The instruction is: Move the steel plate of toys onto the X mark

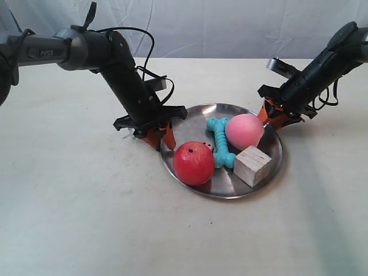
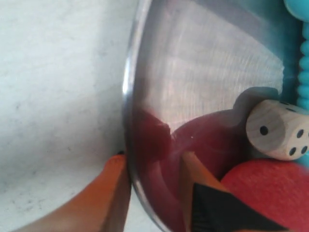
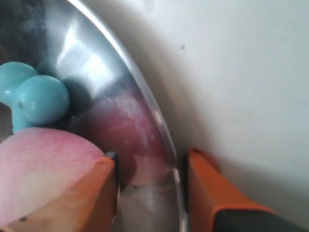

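The steel plate (image 1: 227,179) lies on the pale table and carries the red apple ball (image 1: 194,163), pink peach ball (image 1: 244,131), turquoise bone (image 1: 221,144), wooden cube (image 1: 253,165) and tiny white dice (image 1: 209,145). My left gripper (image 1: 164,140) is part open astride the plate's rim beside the apple. In the left wrist view the left gripper (image 2: 153,155) has one orange finger outside the plate (image 2: 203,63) and one inside, near the dice (image 2: 278,129). My right gripper (image 1: 270,118) (image 3: 150,155) is part open astride the opposite rim of the plate (image 3: 96,67), by the peach (image 3: 43,164). The X mark is out of view.
The off-white tabletop (image 1: 86,218) spreads round the plate on all sides. A white cloth backdrop (image 1: 230,29) hangs behind the table's far edge. Black cables (image 1: 150,72) loop off the arm at the exterior view's left.
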You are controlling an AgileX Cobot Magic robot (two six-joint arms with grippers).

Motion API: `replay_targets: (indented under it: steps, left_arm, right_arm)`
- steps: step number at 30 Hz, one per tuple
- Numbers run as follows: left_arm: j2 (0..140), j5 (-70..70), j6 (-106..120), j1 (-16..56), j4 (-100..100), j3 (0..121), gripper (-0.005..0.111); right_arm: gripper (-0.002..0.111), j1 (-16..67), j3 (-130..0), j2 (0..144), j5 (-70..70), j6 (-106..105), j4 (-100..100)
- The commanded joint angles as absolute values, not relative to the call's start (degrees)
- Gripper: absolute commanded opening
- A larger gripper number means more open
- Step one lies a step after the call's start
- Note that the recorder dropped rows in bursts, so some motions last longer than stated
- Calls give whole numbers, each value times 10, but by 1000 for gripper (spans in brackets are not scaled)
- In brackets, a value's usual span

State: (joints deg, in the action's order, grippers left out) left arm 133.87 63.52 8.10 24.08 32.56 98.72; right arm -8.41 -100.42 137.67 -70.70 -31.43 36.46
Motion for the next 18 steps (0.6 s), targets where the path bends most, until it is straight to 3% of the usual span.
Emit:
replay_targets:
  steps: [1,3,6,7,18]
  left_arm:
    - [1346,621,77,247,321,980,34]
    - [1346,616,72,247,321,980,32]
    - [1346,600,62,247,328,980,5]
    - [1346,593,62,247,335,980,0]
    - [1346,641,63,247,383,980,0]
  right_arm:
    - [43,-80,-998,1396,-700,-334,381]
    - [38,-80,-998,1396,-700,-338,381]
    - [1,-80,-998,1396,-700,-339,381]
    - [0,-80,-998,1396,-700,-338,381]
    - [-1,-80,-998,1396,-700,-192,382]
